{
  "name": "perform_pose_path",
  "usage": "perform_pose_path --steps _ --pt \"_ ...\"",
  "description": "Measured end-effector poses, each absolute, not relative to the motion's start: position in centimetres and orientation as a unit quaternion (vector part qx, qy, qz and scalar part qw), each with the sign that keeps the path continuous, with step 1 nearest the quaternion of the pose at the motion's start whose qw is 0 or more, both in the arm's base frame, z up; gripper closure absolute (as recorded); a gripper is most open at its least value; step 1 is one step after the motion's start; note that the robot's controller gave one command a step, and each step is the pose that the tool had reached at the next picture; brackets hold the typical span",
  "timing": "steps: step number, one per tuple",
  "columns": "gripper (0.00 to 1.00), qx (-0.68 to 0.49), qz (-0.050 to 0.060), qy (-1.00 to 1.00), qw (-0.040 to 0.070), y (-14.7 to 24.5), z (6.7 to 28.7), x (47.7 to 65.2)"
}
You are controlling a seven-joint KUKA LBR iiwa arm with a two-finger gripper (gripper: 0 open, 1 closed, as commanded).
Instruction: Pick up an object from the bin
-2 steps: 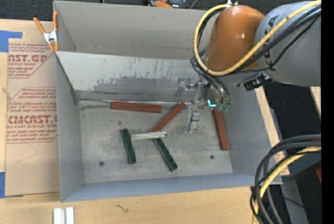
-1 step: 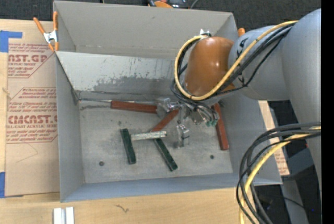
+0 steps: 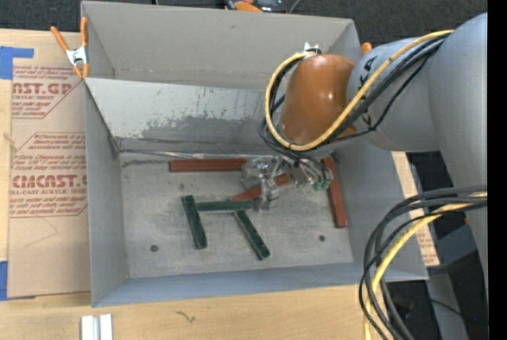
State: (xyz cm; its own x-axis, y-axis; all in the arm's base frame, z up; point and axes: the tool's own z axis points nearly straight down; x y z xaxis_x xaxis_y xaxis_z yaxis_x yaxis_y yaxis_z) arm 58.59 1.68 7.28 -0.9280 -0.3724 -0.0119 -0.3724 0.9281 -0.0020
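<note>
The gripper [image 3: 265,186] hangs low at the middle of the bin [image 3: 103,172], over a short brown stick [image 3: 247,196]; how far open, I cannot tell. Three green sticks [image 3: 226,207] crowd its near left. A long brown stick [image 3: 207,166] lies beyond, and a second brown stick [image 3: 338,208] at right.

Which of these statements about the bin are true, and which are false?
1. Three dark green sticks lie on the floor of the bin. True.
2. The end effector is over the corner at the view's front left. False: it is right of centre, beside a short brown stick.
3. A long brown stick lies along the foot of the back wall. True.
4. The bin holds round balls. False: it holds sticks, brown and green.
</note>
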Motion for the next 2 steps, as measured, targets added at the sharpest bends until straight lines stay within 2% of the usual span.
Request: perform_pose_path --steps 1,2 --pt "1.00 -0.226 0.000 0.974 0.006 3.1 17.0 58.9" --pt "1.00 -0.228 -0.001 0.974 0.006 3.4 24.3 59.2"
